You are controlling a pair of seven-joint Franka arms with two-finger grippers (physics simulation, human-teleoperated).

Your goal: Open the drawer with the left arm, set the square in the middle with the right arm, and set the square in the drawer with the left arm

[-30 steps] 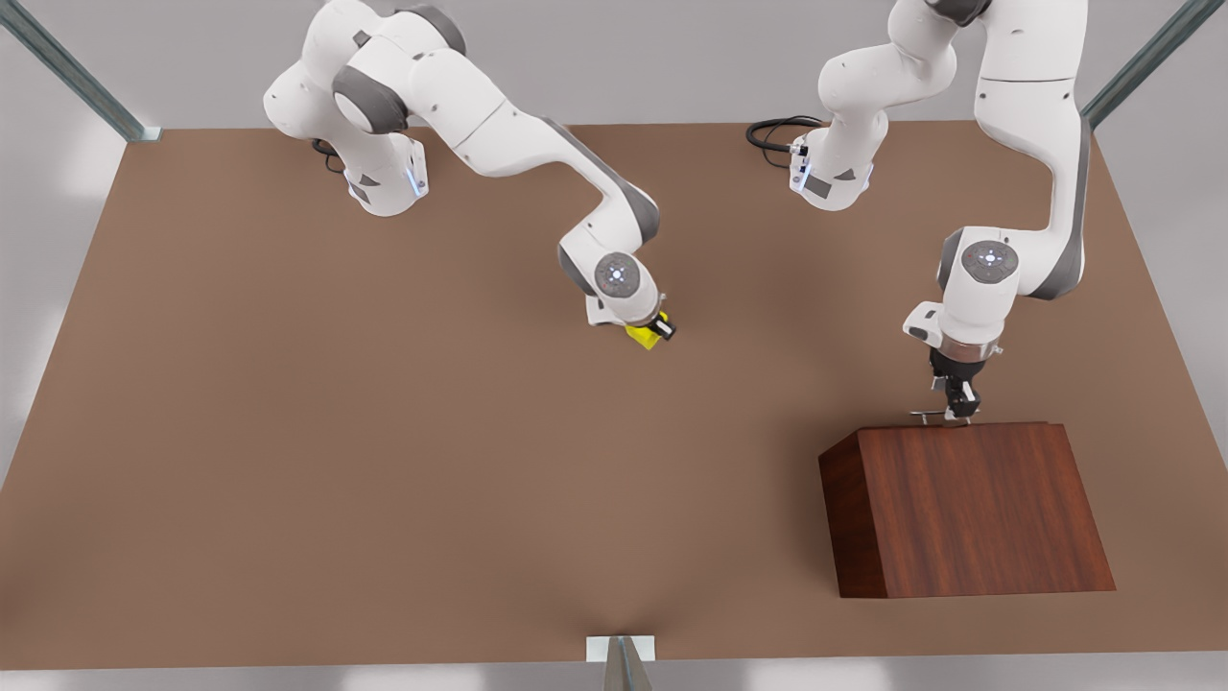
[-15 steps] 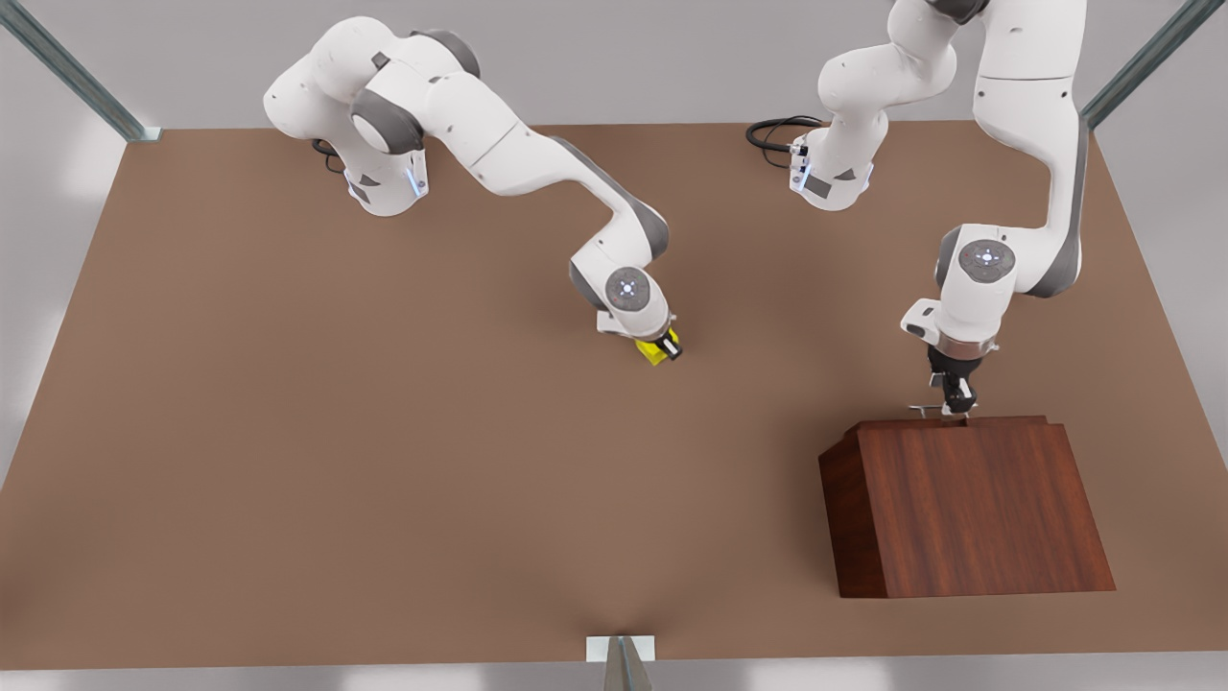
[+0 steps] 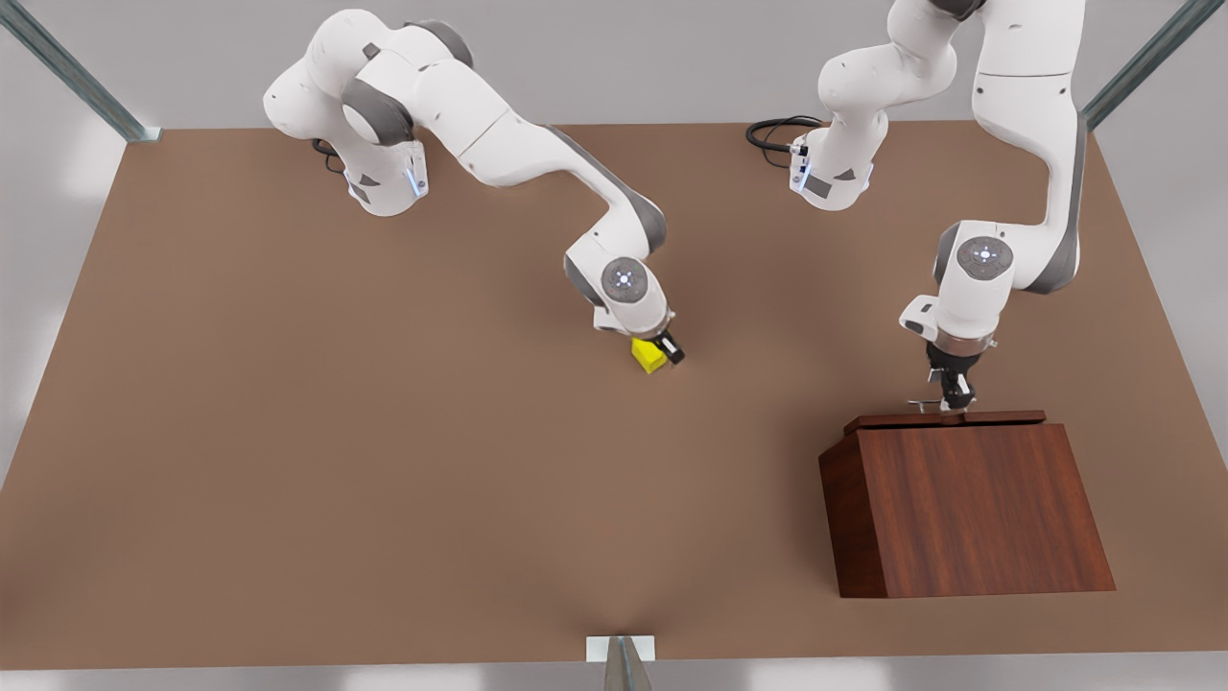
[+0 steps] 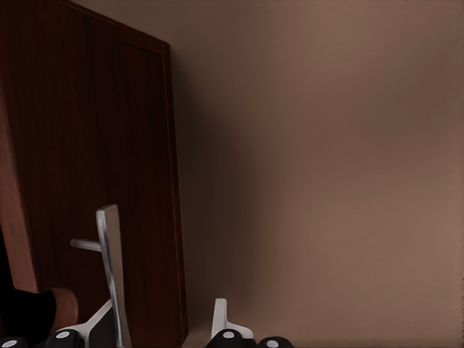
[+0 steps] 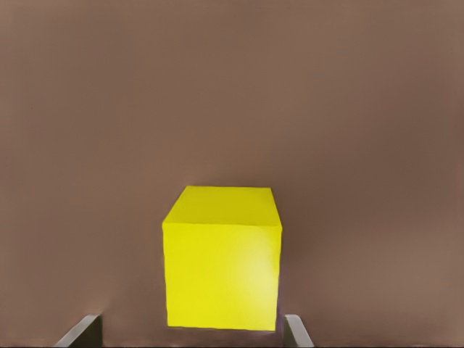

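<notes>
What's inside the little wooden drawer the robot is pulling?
The shallow reddish-brown wooden drawer is only slightly open, so its inside stays hidden behind its front. The left hand is at its thin silver bar handle.

Soft even light, perhaps slightly blurred.

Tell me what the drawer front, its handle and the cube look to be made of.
Drawer: dark reddish-brown wood by its streaked grain, satin finish. Handle: thin pale silver bar, probably brushed metal, between the left gripper's fingers. Square: uniform bright yellow, matte, no grain; plastic or painted, can't say which.
</notes>
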